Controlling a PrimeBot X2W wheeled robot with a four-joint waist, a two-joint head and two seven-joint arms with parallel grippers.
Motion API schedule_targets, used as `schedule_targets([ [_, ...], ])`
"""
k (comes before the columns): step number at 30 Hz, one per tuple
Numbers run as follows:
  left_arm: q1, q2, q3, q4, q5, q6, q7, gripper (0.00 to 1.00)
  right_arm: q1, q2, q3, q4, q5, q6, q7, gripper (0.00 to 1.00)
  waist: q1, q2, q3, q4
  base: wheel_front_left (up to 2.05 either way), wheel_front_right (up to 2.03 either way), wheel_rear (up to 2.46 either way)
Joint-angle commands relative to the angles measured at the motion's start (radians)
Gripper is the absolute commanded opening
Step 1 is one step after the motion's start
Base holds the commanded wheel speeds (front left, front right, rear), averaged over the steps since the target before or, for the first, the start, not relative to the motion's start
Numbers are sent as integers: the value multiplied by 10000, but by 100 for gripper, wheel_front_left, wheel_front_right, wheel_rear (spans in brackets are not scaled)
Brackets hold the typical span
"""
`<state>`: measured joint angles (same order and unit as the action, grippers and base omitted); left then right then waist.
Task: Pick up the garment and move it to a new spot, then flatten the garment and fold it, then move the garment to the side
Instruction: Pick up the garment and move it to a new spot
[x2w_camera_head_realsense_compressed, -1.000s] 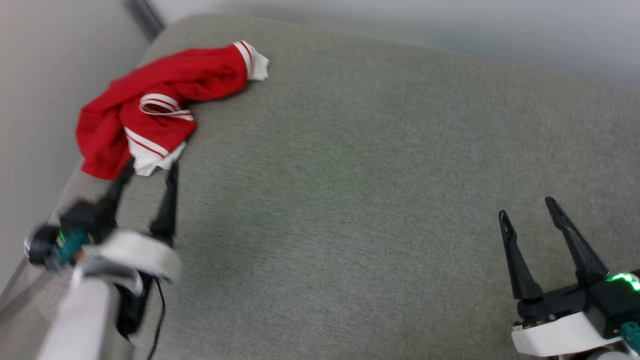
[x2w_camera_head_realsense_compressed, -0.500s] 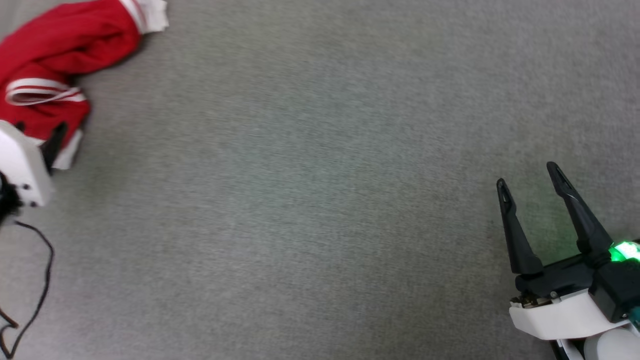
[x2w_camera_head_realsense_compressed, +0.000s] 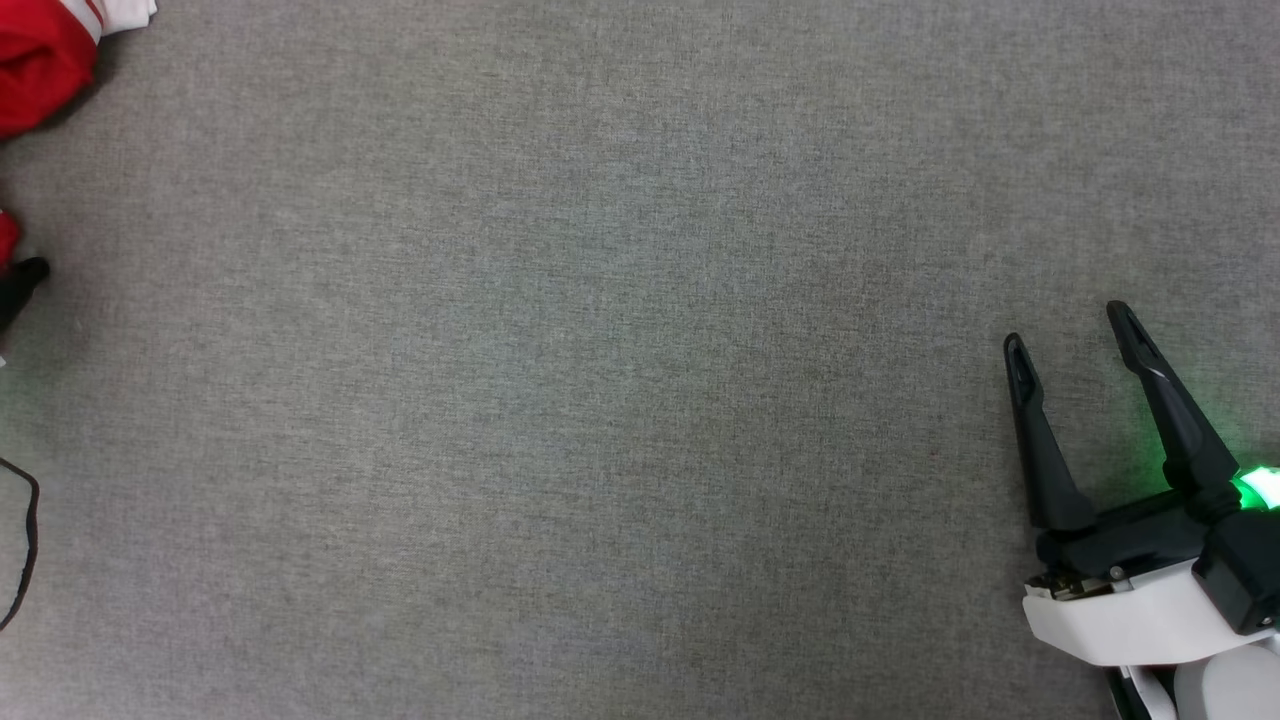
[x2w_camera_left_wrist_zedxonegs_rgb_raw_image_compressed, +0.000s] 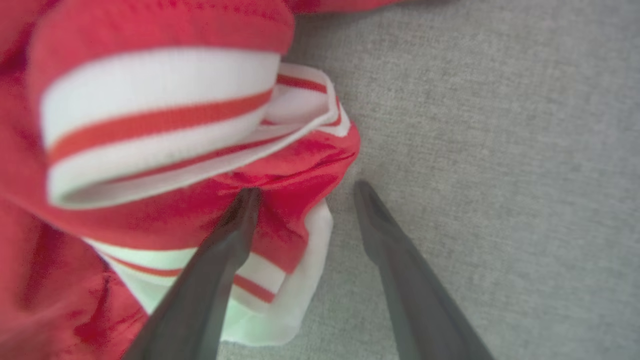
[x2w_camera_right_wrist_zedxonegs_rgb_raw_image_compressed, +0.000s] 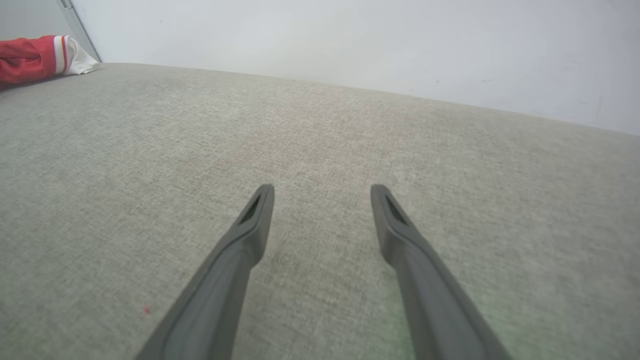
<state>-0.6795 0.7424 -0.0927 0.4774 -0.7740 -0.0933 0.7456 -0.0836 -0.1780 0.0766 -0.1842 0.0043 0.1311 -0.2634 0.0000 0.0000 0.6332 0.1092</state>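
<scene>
Found the crumpled red-and-white striped-trim jersey garment (x2w_camera_left_wrist_zedxonegs_rgb_raw_image_compressed: 150, 125) far left on the grey woven surface (x2w_camera_head_realsense_compressed: 600, 400). Saw left gripper (x2w_camera_left_wrist_zedxonegs_rgb_raw_image_compressed: 306, 189) spread, one finger on red cloth, one over bare fabric; right gripper (x2w_camera_head_realsense_compressed: 1066, 324) spread, idle, well apart. Needed, likely, a thick fold straddled before closing.

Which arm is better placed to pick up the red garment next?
Left. The left gripper is open at the garment, one finger over its striped trim. The right gripper hovers open far away across the grey surface.
</scene>
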Motion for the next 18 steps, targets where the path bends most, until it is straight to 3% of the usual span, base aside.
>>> schedule_targets([
  [1,361,-528,-341,414,-51,47,202,34,-153,-29,-42,7,14,-7,-21,100,0,0,51,-27,0,0,0],
  [2,418,-570,-379,497,-79,41,239,0,-166,-39,-66,6,9,-7,-21,100,0,0,51,-26,0,0,0],
  [10,621,-315,-370,682,171,-79,-574,0,-46,12,-104,193,-46,-5,-22,100,0,0,-436,60,0,0,0],
  [18,282,96,-432,-92,775,-304,-3056,0,38,309,23,698,-16,-5,-22,100,0,0,-2012,20,0,0,0],
])
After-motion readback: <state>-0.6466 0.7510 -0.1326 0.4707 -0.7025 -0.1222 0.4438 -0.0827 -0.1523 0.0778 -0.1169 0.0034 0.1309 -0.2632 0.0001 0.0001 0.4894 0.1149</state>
